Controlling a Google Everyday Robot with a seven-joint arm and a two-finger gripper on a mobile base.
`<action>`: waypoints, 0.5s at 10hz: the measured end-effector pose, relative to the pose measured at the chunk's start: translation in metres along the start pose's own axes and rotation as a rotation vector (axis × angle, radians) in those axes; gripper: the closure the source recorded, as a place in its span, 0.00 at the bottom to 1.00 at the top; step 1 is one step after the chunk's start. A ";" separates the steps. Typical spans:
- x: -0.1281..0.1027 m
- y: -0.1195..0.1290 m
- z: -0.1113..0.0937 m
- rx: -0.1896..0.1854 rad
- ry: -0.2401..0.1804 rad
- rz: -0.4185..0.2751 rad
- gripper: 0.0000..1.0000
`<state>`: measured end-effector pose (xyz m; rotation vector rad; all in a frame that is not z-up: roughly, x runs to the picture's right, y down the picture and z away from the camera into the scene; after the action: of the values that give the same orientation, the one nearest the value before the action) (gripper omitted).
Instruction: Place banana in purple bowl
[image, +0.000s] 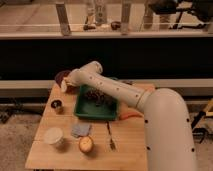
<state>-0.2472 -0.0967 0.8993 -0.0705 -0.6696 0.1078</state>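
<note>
The purple bowl (61, 76) sits at the table's back left corner, partly covered by my arm. My gripper (67, 84) hangs over the bowl's near edge, at the end of the white arm that reaches in from the right across the green tray (86, 113). The pale banana (63, 86) shows at the gripper's tip, held just above the bowl's front rim. The gripper is shut on it.
A small dark cup (57, 105) stands left of the tray. A white cup (54, 136), a grey cloth (81, 130), a round orange fruit (86, 144) and a fork (111, 137) lie in front. An orange carrot (131, 116) lies right of the tray.
</note>
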 end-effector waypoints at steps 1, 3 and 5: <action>-0.003 -0.008 0.010 0.015 -0.012 -0.006 0.97; -0.010 -0.015 0.022 0.034 -0.034 -0.015 0.96; -0.012 -0.016 0.030 0.051 -0.029 -0.020 0.83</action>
<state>-0.2741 -0.1128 0.9164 -0.0132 -0.6964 0.1069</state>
